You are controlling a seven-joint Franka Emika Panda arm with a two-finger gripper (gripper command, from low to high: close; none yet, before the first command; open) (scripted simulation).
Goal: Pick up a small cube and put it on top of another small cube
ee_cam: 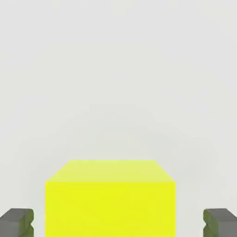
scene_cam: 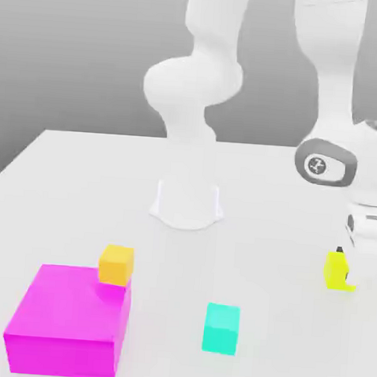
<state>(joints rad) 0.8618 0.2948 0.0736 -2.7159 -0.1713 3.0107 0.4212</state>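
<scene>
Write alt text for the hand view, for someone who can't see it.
A bright yellow cube sits on a pale table, centred between the open gripper's two grey fingertips, with a clear gap on each side.

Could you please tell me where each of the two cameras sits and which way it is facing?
Exterior view: off the arm, raised, looking down across the white table toward the arm's base; the arm's links show, with the gripper at the exterior view's right, the magenta block, orange cube and teal cube nearer.
Hand view: on the hand, facing the table; two grey fingertips flank the yellow cube, with gaps.
Shared: the yellow cube, the gripper and the table.
</scene>
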